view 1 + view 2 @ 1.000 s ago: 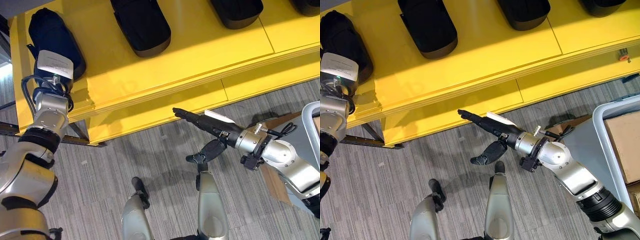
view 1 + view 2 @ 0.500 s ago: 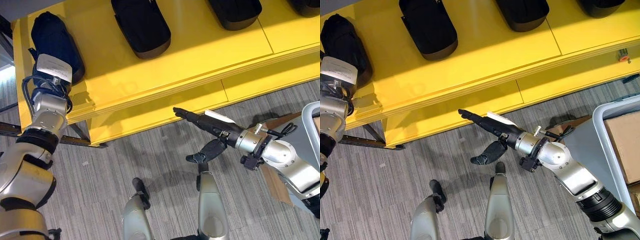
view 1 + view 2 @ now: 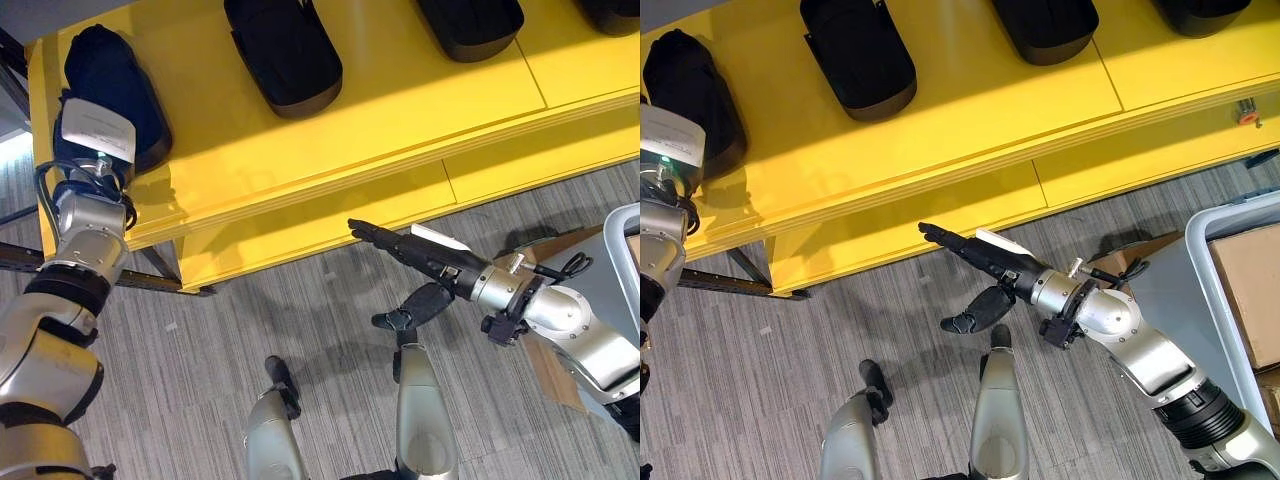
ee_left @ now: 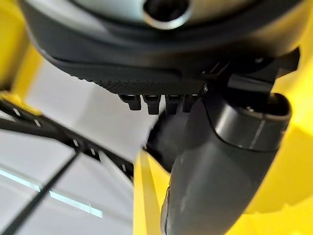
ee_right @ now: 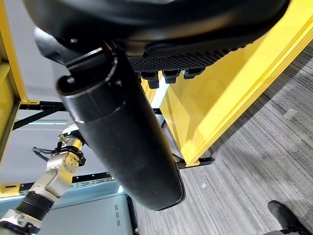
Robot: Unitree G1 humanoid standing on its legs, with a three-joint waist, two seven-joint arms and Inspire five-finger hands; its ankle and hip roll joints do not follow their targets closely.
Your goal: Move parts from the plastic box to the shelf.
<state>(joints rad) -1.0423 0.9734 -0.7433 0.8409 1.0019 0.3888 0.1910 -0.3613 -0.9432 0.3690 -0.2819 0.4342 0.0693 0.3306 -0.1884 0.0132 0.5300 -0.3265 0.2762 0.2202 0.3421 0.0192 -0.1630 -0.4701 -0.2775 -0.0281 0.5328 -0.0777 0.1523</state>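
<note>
Parts, all black and oblong, lie in a row on the yellow shelf. One part sits at the shelf's far left end, at about ten o'clock in the left eye view. A second part lies at about twelve o'clock, well apart from the first, and a third part sits at about one o'clock, cut by the view's upper edge.

The left hand, with a white cover on top, is up at the shelf's left corner, right against the near end of the first part. Its fingers are straight, not curled round that part; its wrist view shows the thumb and a row of fingertips past the palm, with yellow board behind.

The right hand reaches out low at about four o'clock, below the shelf's front edge and over the grey carpet floor. Its fingers are stretched straight toward the shelf, the thumb hangs down apart, and it holds nothing.

A grey plastic box stands on the floor at three o'clock, with a brown cardboard carton inside it. The shelf's front edge lies between the right hand and the parts.
</note>
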